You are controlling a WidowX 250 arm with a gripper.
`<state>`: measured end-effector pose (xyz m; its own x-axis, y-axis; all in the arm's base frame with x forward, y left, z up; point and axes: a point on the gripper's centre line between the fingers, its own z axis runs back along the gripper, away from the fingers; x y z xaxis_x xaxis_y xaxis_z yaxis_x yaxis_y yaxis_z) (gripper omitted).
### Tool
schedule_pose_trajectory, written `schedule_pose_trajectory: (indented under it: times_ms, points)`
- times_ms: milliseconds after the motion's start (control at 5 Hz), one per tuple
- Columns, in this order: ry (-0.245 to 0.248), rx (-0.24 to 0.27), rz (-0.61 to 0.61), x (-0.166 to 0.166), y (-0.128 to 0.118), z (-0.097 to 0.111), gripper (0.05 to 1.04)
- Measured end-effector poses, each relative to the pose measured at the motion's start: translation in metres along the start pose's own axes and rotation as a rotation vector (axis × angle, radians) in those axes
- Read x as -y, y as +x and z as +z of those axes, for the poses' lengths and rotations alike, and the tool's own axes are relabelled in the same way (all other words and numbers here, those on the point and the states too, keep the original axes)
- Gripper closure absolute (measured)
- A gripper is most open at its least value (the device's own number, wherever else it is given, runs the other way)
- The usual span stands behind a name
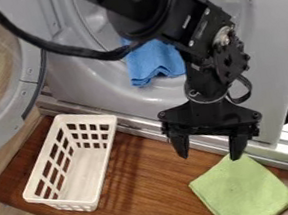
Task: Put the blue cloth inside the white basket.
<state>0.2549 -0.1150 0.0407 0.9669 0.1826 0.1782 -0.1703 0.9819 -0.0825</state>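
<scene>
You look from one fixed camera, set higher than the claw (209, 156) and facing it, pitched down at a slant toward the wooden board (151, 184) beneath it and the grey machine (273, 46) behind it. It stands fairly near (though not tight on the claw), so your view takes in the whole white basket (85, 173) to the claw's left as you see it.

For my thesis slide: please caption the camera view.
Blue cloth in a washer, white basket on wooden board, open pincer near green cloth.
</scene>
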Motion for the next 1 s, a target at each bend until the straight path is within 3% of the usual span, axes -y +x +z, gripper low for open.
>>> schedule_pose_trajectory:
  times_ms: [200, 400, 800, 1000]
  points:
    - [0.013, -0.015, 0.001, -0.002, -0.003, -0.005, 0.084]
    - [0.009, 0.053, 0.01, -0.01, 0.007, 0.003, 0.084]
    - [0.013, 0.17, 0.115, -0.042, 0.05, 0.021, 0.084]
    - [0.01, 0.175, 0.155, -0.055, 0.074, 0.018, 0.084]
